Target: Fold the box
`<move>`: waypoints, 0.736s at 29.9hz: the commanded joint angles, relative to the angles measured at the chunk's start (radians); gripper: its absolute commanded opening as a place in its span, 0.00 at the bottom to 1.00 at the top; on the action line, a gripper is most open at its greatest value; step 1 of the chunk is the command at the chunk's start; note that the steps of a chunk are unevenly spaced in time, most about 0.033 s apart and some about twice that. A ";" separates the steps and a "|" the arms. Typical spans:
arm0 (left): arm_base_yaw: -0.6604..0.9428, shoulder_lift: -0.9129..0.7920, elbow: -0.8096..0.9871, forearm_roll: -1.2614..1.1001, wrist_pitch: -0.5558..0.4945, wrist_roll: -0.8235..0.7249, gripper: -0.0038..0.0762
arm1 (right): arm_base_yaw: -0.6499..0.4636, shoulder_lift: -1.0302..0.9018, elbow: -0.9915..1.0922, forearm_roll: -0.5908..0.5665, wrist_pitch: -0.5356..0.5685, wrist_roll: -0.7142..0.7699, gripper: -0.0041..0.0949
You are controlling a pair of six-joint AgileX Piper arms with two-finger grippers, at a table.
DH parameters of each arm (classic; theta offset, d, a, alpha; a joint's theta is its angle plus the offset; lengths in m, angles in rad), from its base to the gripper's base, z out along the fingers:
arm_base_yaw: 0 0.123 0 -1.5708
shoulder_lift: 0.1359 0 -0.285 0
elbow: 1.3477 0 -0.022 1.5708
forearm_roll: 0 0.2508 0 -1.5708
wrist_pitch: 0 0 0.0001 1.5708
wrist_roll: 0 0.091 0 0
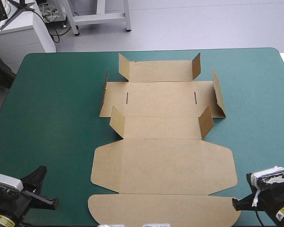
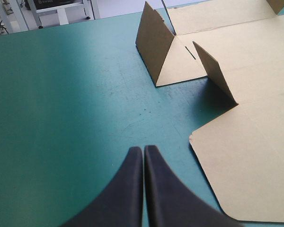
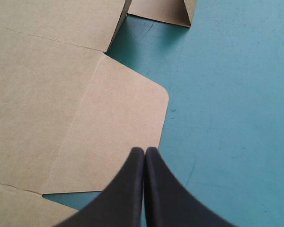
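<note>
The brown box (image 1: pixel 163 142) lies as a cut sheet in the middle of the teal-green table, mostly flat, with several small flaps (image 1: pixel 206 120) standing up in its far half. My left gripper (image 1: pixel 38 176) rests at the near left corner, shut, its tip (image 2: pixel 143 150) over bare cover just left of the sheet's near panel (image 2: pixel 251 161). My right gripper (image 1: pixel 237 204) sits at the near right corner, shut, its tip (image 3: pixel 144 151) at the edge of the rounded side flap (image 3: pixel 118 137). Neither holds anything.
Bare teal-green cover (image 1: pixel 52 109) stretches wide to the left of the sheet, with a narrower strip (image 1: pixel 260 118) on the right. The raised flaps (image 2: pixel 154 42) stand ahead of my left gripper.
</note>
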 commanded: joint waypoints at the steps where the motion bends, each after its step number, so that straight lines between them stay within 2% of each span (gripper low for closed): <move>1: -0.003 0.014 -0.022 0.006 -0.073 -0.009 0.04 | 0.001 0.009 -0.025 -0.005 -0.064 -0.006 0.02; 17: -0.003 0.014 -0.022 0.004 -0.073 -0.009 0.04 | 0.001 0.009 -0.025 -0.005 -0.064 -0.006 0.03; 19: -0.003 0.014 -0.022 0.004 -0.073 -0.009 0.04 | 0.001 0.009 -0.025 -0.001 -0.064 -0.011 0.06; 22: -0.003 0.014 -0.022 0.004 -0.073 -0.009 0.04 | 0.001 0.009 -0.025 0.019 -0.064 -0.034 0.18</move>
